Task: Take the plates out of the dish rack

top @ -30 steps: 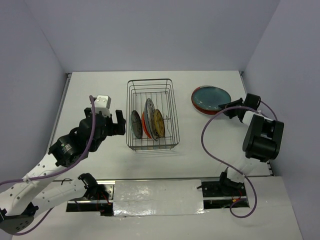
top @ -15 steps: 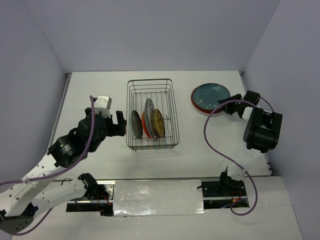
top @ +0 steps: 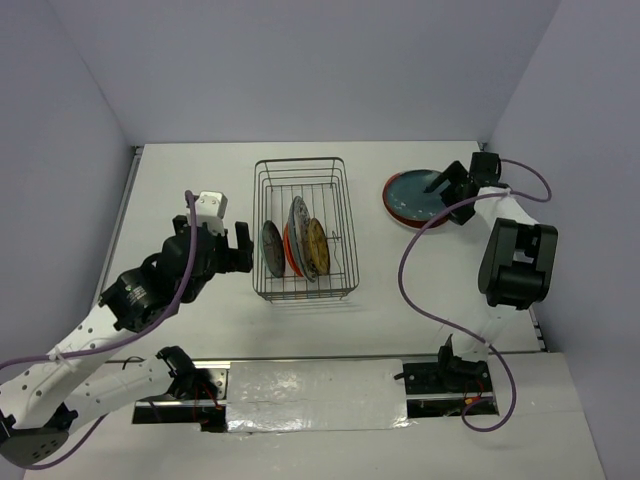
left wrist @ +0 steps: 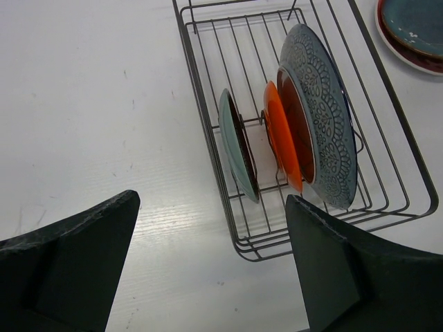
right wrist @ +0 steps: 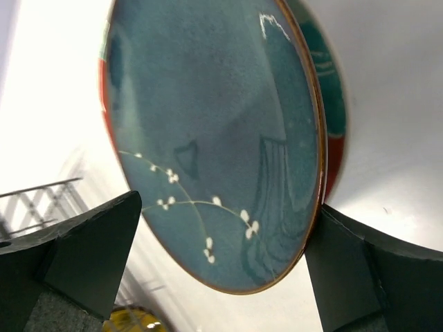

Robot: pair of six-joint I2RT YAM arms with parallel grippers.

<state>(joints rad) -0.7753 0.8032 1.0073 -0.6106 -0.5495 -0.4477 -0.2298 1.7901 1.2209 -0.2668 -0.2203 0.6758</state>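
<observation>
The dish rack [top: 300,160] stands mid-table with several plates upright in it: a small teal one [top: 271,248], a red-orange one [top: 290,252], a white patterned one [top: 299,228] and a yellowish one [top: 318,247]. My left gripper [top: 240,248] is open just left of the rack [left wrist: 208,138], facing the small teal plate [left wrist: 239,145], the red-orange plate [left wrist: 284,142] and the patterned plate [left wrist: 325,124]. At the back right, a teal blossom plate [top: 418,192] [right wrist: 208,117] lies on a red-rimmed plate [right wrist: 336,104]. My right gripper [top: 450,195] [right wrist: 225,270] is open over its right edge and holds nothing.
Grey walls close in the table on the left, back and right. A purple cable [top: 405,270] loops from the right arm over the table's right side. A silver strip [top: 315,395] runs along the near edge between the arm bases.
My right gripper has opened and let go of the teal blossom plate, and its wrist has swung toward the back. My left gripper has stayed beside the rack.
</observation>
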